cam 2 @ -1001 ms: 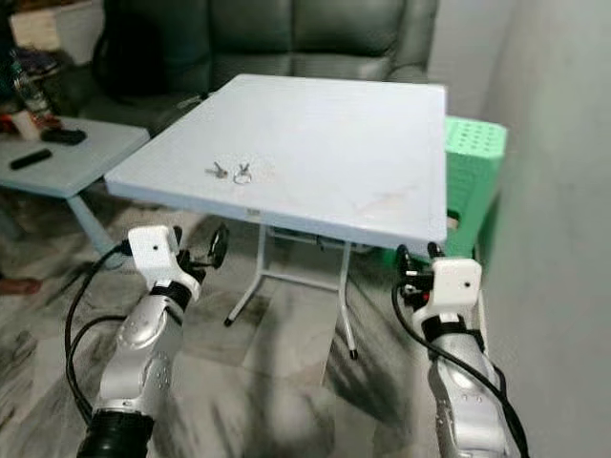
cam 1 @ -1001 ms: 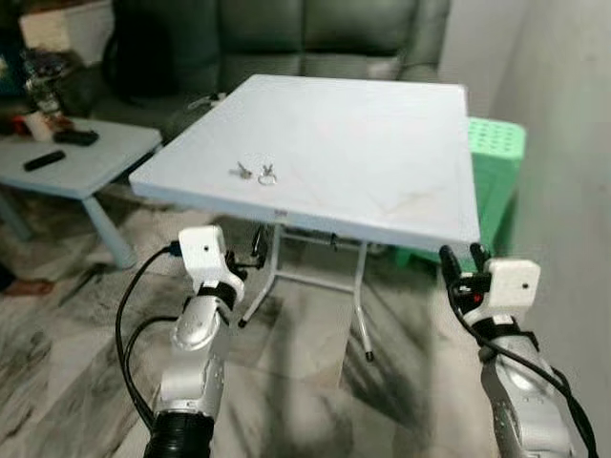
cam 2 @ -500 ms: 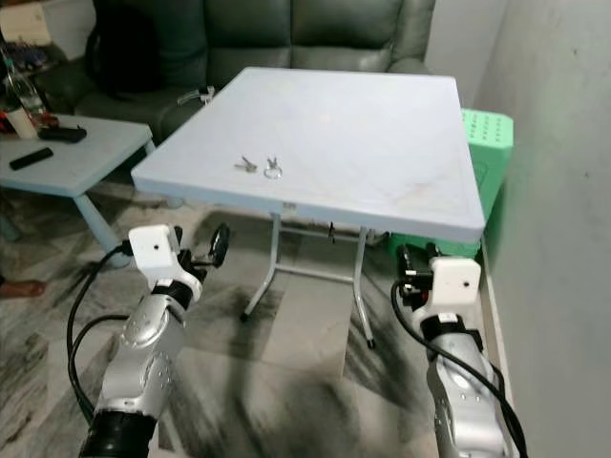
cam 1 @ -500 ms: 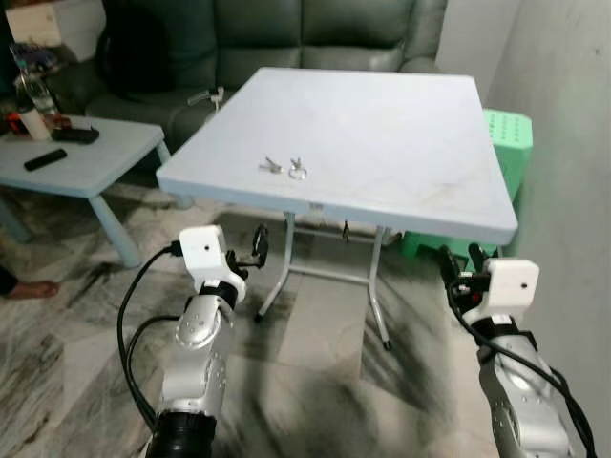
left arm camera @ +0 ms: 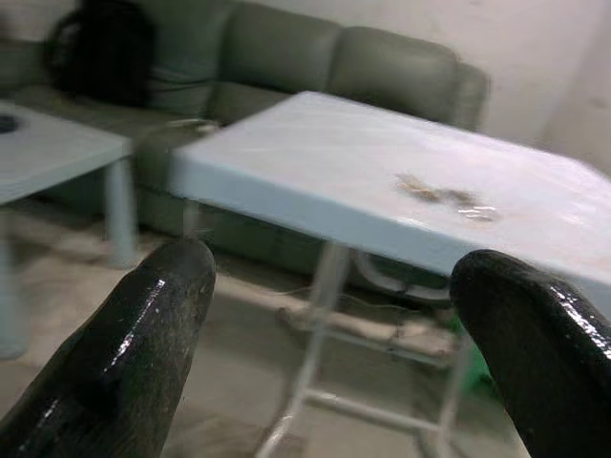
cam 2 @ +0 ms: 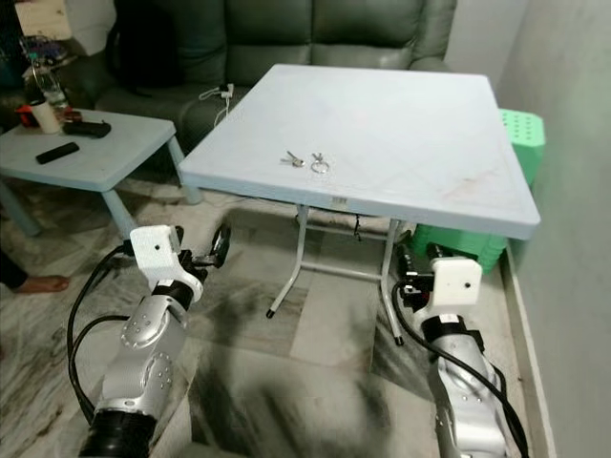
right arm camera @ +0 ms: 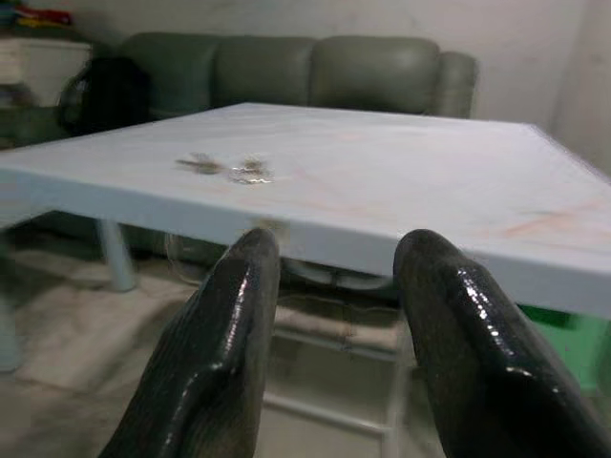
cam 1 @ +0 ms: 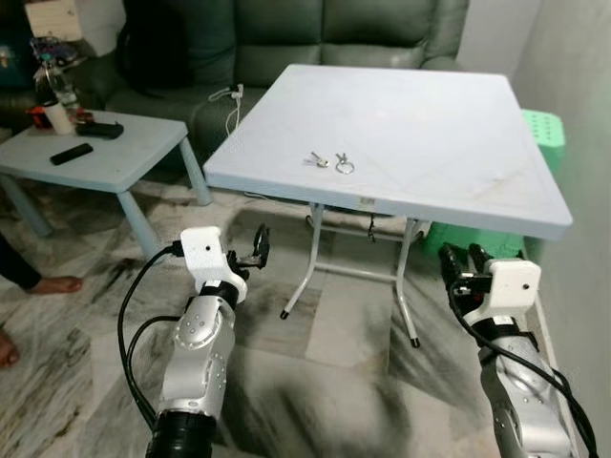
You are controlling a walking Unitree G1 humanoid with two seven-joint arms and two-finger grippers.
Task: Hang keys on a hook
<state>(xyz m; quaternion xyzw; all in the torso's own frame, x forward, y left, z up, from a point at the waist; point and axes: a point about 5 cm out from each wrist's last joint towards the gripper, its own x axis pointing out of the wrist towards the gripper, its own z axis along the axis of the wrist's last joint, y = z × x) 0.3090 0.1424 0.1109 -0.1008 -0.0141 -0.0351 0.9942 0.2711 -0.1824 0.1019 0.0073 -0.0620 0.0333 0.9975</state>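
Note:
The keys (cam 1: 329, 161), two small metal keys and a ring, lie on the white folding table (cam 1: 439, 124) near its front left edge. They also show in the left wrist view as the keys (left arm camera: 444, 191) and in the right wrist view as the keys (right arm camera: 229, 168). My left gripper (cam 1: 260, 246) is held low before the table's left corner, open and empty. My right gripper (cam 1: 460, 260) is held in front of the table's right front side, open, with nothing between its fingers. Both are well short of the keys.
A low pale-blue table (cam 1: 95, 157) with a remote and bottles stands at the left. A dark green sofa (cam 1: 286, 38) is behind both tables. A green stool (cam 1: 544, 129) sits by the right wall. A person's foot (cam 1: 52, 284) is on the floor at the left.
The whole picture has shifted: the table and keys now sit further right, so the camera has moved. Both grippers keep the same pose.

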